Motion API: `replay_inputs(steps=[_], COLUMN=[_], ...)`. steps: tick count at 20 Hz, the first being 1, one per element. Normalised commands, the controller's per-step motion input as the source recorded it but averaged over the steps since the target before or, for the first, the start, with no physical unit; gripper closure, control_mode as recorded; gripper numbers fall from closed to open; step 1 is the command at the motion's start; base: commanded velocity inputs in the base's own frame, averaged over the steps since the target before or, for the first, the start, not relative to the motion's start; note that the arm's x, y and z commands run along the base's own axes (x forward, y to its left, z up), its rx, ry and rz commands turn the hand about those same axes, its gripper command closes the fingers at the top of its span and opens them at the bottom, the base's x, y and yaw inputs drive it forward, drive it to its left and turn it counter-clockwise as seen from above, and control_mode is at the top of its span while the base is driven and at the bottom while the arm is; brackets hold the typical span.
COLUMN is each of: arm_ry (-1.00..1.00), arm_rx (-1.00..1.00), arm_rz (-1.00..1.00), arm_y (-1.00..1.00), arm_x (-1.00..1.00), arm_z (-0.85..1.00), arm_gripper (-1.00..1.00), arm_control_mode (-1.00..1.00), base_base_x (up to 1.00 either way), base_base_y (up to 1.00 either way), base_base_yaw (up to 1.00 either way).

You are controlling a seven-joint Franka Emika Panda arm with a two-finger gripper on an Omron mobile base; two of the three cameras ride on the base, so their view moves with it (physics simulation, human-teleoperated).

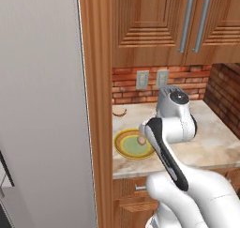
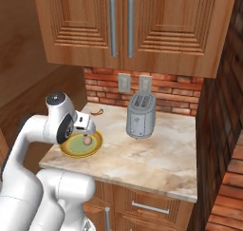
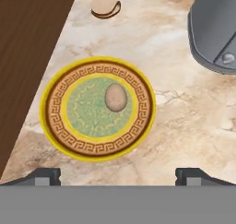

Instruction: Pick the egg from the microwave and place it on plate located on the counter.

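Observation:
The tan egg (image 3: 115, 97) lies on the pale green centre of the yellow-rimmed plate (image 3: 54, 126), a little right of the middle. The plate rests on the beige marbled counter (image 3: 184, 126) close to its left end. My gripper (image 3: 119, 176) hangs above the plate's near edge, open, with its two dark fingertips (image 3: 44, 174) wide apart and nothing between them. From the base, the egg (image 1: 141, 140) (image 2: 88, 140) sits on the plate (image 1: 125, 147) (image 2: 76, 149) just under my white hand. The microwave is out of view.
A grey toaster (image 2: 141, 115) (image 3: 214, 29) stands on the counter right of the plate. A small brown curved item (image 3: 105, 8) (image 1: 120, 113) lies near the brick backsplash. A tall wooden panel (image 1: 96, 105) bounds the counter's left end. Wall cabinets (image 2: 123, 25) hang overhead.

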Motion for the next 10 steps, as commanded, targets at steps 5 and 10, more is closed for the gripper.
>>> replay_inputs(steps=[5,10], arm_ry=[0.0,0.0], arm_rx=[0.01,0.01], arm_rz=[-0.16,-0.13], arm_y=[-0.38,-0.25], arm_x=[-0.22,-0.05], arm_z=[0.8,0.8], arm_gripper=[-1.0,-1.0], arm_control_mode=[-1.0,-1.0], base_base_x=[0.0,0.0], base_base_y=[0.0,0.0], base_base_yaw=[0.0,0.0])
